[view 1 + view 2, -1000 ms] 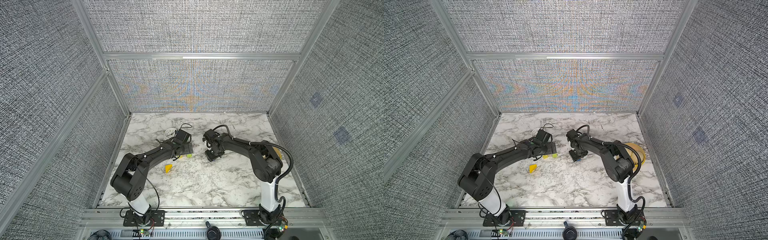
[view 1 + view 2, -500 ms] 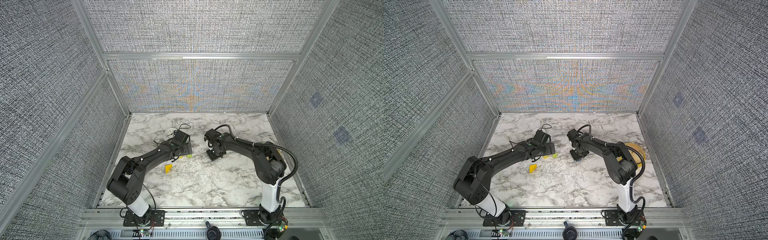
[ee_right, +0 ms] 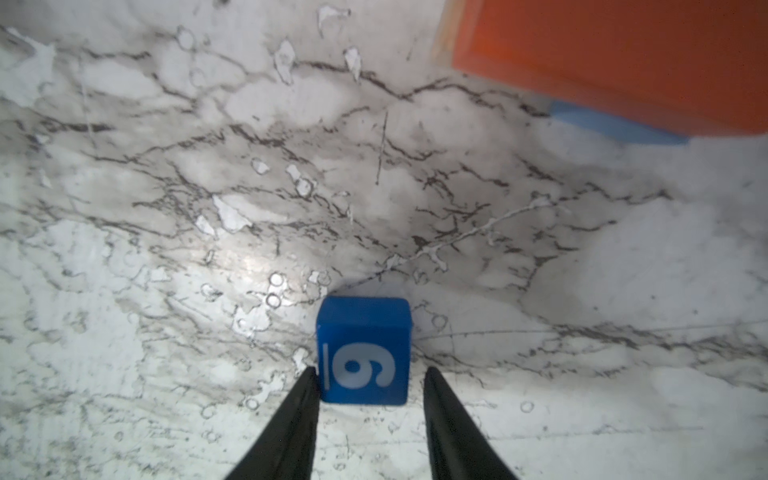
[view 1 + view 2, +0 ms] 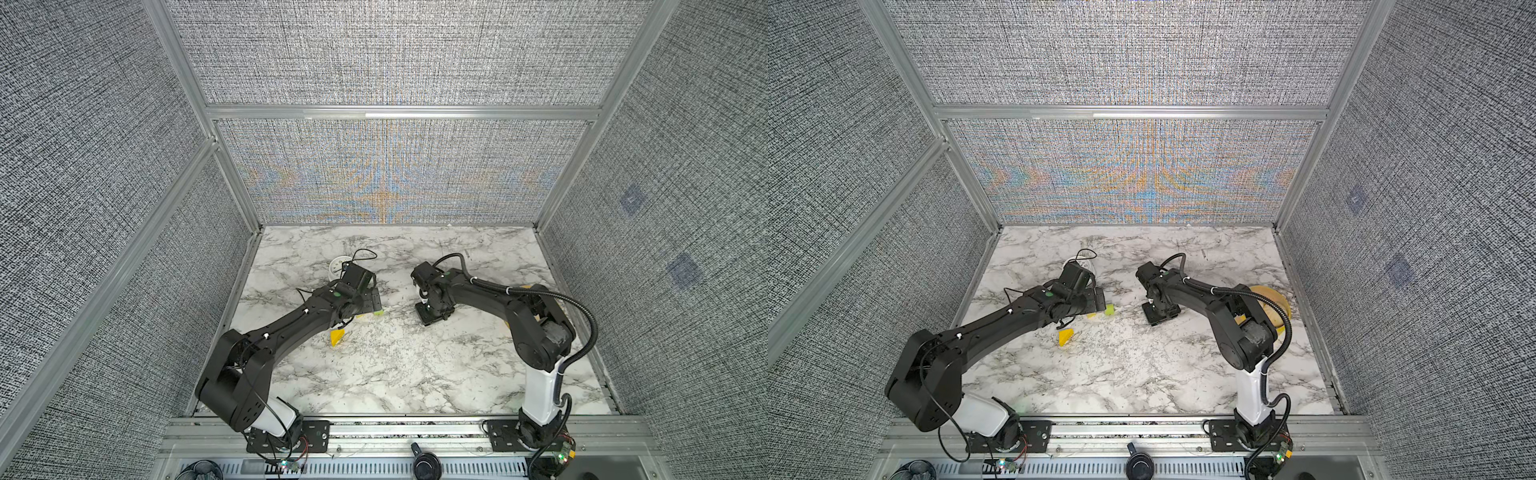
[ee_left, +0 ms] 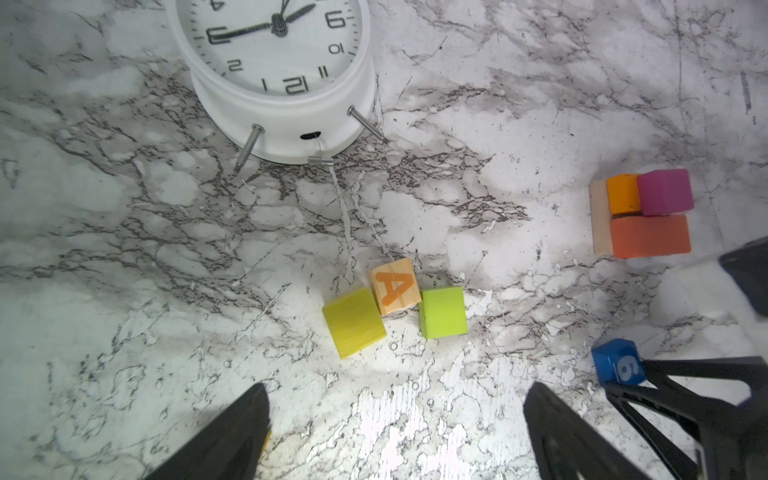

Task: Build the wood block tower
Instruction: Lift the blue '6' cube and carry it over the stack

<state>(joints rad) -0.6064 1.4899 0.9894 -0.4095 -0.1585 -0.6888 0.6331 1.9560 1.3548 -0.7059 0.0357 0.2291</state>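
The left claw (image 5: 395, 419) gapes wide and empty. Just ahead of its tips lie a yellow block (image 5: 353, 322), an "A" block (image 5: 395, 291) and a green block (image 5: 442, 311). Only its wrist view shows the whole tower (image 5: 642, 212), off to one side. Only the top views show the whole yellow wedge (image 4: 337, 336), behind that claw. The right claw (image 3: 370, 374) straddles the blue "9" cube (image 3: 361, 332) unclamped, one finger (image 3: 299, 399) touching it.

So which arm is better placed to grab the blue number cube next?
Right. The right gripper is open around the blue cube, low at the table. The left gripper hangs open by the yellow block and green block, farther off.
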